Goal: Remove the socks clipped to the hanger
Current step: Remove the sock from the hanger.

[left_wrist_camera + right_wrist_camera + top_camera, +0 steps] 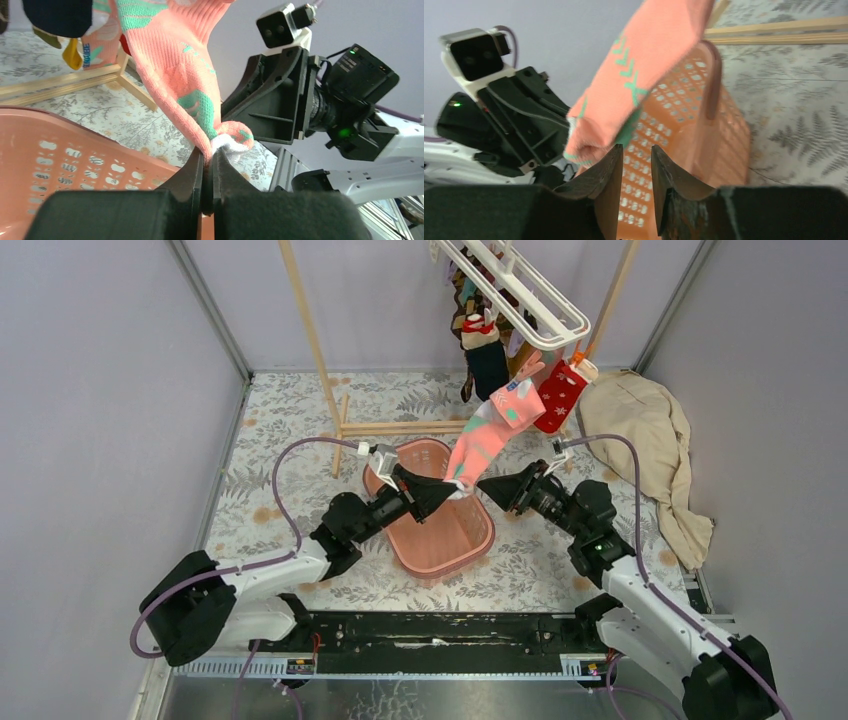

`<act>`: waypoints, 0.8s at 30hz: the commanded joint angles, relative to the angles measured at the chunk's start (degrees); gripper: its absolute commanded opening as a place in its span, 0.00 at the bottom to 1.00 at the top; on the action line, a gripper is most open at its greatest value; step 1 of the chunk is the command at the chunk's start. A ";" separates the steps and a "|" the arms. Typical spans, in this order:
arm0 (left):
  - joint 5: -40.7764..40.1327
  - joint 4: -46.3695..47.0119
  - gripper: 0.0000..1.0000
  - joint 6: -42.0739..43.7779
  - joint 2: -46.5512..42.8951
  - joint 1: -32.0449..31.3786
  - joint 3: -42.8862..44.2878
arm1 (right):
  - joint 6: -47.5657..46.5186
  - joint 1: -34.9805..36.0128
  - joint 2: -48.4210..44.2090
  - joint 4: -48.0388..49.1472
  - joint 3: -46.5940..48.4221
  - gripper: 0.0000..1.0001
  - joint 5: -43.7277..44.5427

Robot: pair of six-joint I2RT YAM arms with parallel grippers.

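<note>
Left end effector (pixel 207 165) clamped on the free lower end of a soft, light, stretchy pink sock (pixel 175 65) that rises from it to a hanger (pixel 530 300) clip above, while the right end effector (pixel 636 160), jaws apart and empty, sits just beside that end.

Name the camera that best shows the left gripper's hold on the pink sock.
Left wrist: the left gripper pinches the pink sock close up. Top external shows the sock stretched from the hanger, small. Right wrist shows the sock's end, not the pinch.

Pink-teal sock (pixel 175 65) in left pincer (pixel 207 167) — basket (pixel 75 155) below
</note>
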 commanded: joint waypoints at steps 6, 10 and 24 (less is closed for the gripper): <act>-4.20 -4.83 0.00 4.39 -0.13 -0.33 2.93 | -10.94 0.50 -15.00 -21.19 7.07 0.75 21.20; -2.73 -6.42 0.00 4.95 1.06 -0.30 4.13 | -14.88 0.50 -18.44 -17.87 8.61 0.90 25.85; 13.68 -16.19 0.00 -0.38 -1.05 9.68 9.04 | -19.04 -8.14 -0.47 6.48 14.11 0.69 12.51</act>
